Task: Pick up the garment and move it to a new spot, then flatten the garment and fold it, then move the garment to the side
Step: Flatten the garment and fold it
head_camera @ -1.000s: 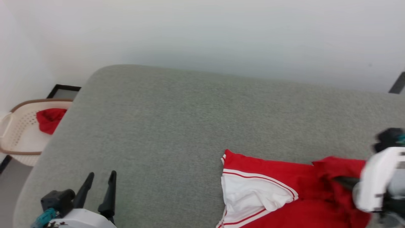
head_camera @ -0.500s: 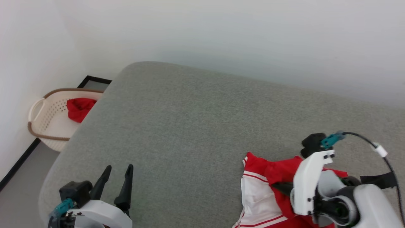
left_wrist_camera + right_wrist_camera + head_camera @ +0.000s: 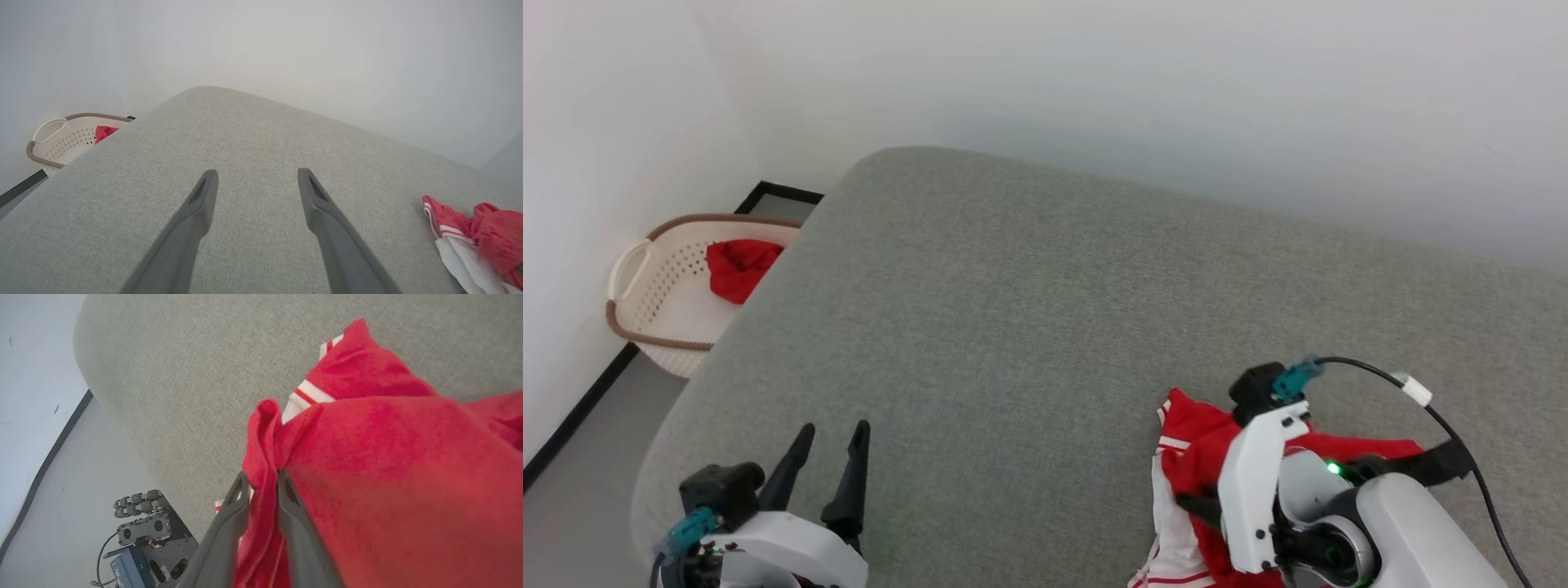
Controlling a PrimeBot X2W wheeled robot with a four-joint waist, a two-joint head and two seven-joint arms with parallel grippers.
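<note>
Now the garment [image 3: 1201, 437] is bunched tighter at the right tool [image 3: 261, 475].

A red jersey [image 3: 1202, 437] with white striped trim lies bunched at the front right of the grey cushion [image 3: 1029, 294] — the right hand [image 3: 1194, 505] reaches into its folds. The left hand [image 3: 833, 429], fingers spread, hovers lower left. Off the cushion's left edge — a beige basket [image 3: 645, 273] holding red cloth [image 3: 737, 268].

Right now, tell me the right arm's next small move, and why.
Probably open the right gripper and back off: its jaws pinch a fold of the garment, which lies bunched on the grey cushion and is being folded over.
</note>
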